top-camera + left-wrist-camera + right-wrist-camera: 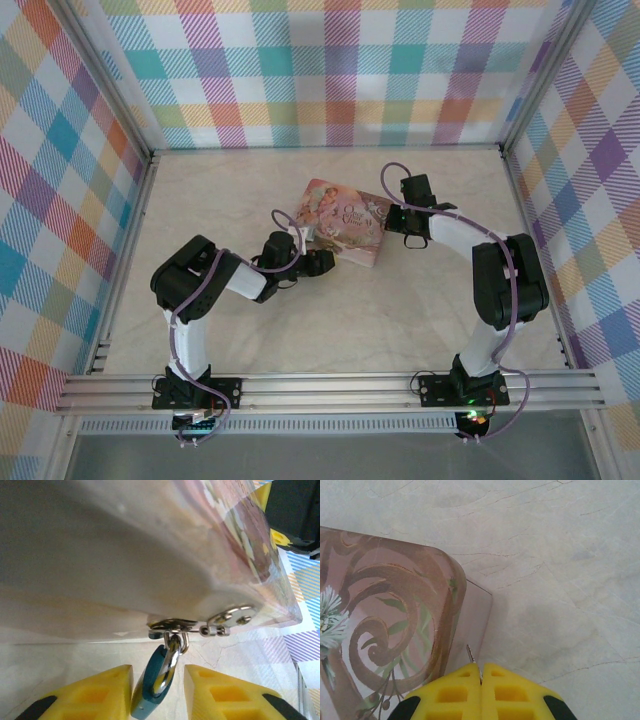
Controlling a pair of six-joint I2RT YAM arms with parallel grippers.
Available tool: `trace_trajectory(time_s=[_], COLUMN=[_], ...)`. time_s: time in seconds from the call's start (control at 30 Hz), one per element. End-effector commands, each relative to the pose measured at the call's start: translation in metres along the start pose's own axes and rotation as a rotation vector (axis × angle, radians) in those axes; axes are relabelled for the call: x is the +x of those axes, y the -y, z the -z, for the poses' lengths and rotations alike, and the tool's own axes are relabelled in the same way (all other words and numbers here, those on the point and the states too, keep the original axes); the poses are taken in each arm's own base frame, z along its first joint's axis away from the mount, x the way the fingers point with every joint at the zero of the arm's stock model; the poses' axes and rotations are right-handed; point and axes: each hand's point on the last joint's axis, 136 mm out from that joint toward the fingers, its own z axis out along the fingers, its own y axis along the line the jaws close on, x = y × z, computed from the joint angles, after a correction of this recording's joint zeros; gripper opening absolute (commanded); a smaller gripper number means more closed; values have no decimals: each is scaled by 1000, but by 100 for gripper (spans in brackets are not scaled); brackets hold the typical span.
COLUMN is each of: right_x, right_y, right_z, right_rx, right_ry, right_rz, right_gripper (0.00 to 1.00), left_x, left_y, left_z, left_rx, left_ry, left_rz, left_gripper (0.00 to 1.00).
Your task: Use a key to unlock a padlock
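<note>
The bench (330, 330) carries the pink tin (343, 225), which lies between the two arms. The left fingers (107, 690) are at its near-left edge and the right fingers (465, 685) at its right corner.

Just ahead of the left fingers rises the tin's side wall, with a metal hasp (172, 625) at its lower edge. The padlock (150, 692), teal-bodied with a silvery shackle, hangs from that hasp and dips into the gap between the left fingers. Those fingers are spread, one on either side of the lock body. Daylight shows on the right side, so they look released rather than clamped, though the left one sits very close to the body.

The right fingers are clenched on the key (470, 654), a thin grey sliver whose tip pokes out just beyond their tips, beside the tin's rounded corner.

As I judge it, the task is in its early half: the key is in hand and the lock is bracketed, but the shackle is closed through the hasp and the key is on the tin's far side from the lock. Steadying the lock, bringing the key round, seating it and turning it all remain.

The lid bears ornate script, too small to read; no brand shows on lock or key
</note>
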Motion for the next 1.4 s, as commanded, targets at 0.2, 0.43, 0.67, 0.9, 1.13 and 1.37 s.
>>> trace_trajectory(time_s=[0.2, 0.43, 0.67, 0.9, 1.13, 1.37], right_x=[6, 5, -10, -32, -41, -45], right_y=[-8, -8, -14, -48, -76, -65], right_z=[-4, -5, -12, -25, -36, -43], right_rx=[-26, -25, -31, -159, -289, -221], right_ry=[-29, -27, -17, -27, -48, -82], right_rz=[18, 23, 64, 156, 249, 245], right_gripper=[0, 0, 0, 0, 0, 0], left_x=[-21, -17, -1, 9, 15, 16], left_y=[13, 11, 13, 12, 20, 26], left_z=[2, 1, 1, 3, 4, 11], left_rx=[39, 39, 50, 50, 84, 45], left_ry=[40, 13, -85, -130, -178, -224], left_rz=[-21, -18, -9, 11, 50, 149], left_gripper=[25, 16, 15, 12, 12, 11])
